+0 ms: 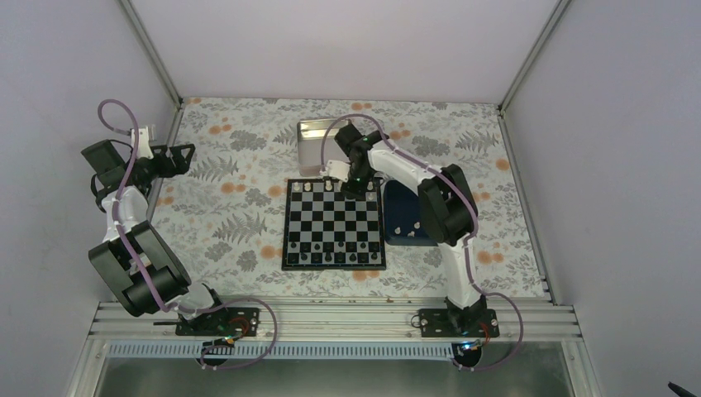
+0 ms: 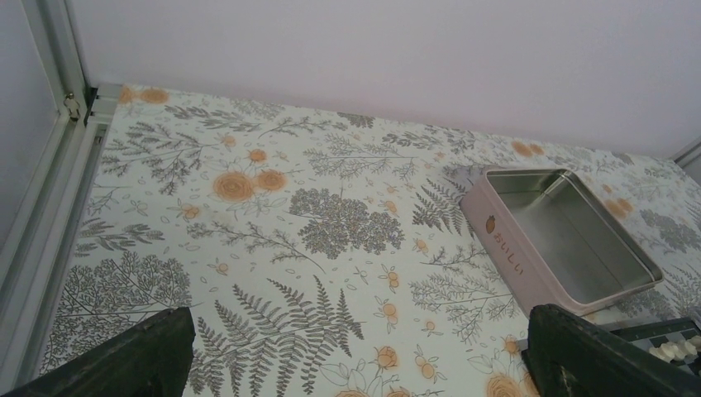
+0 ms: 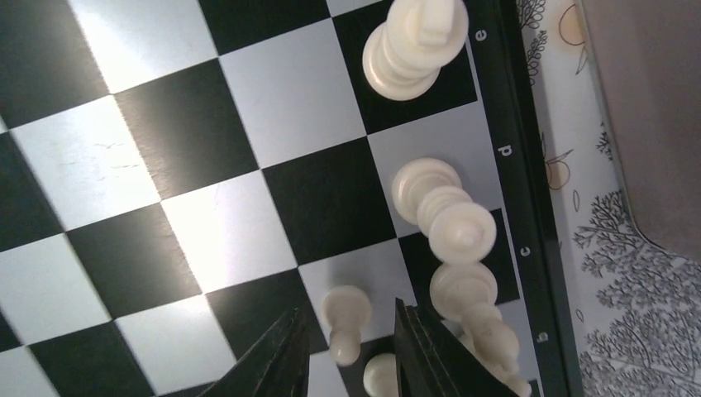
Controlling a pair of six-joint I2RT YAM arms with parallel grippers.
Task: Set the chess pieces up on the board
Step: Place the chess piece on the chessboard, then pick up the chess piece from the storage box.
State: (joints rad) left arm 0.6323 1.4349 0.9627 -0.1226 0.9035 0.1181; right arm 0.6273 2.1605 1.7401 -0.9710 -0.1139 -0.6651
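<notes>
While a pawn (image 3: pixel 344 324) stood upright between the right tool's (image 3: pixel 349 316) released jaws near the board's (image 3: pixel 207 165) far edge, the left tool (image 2: pixel 360 318) was seen open, well away.
</notes>
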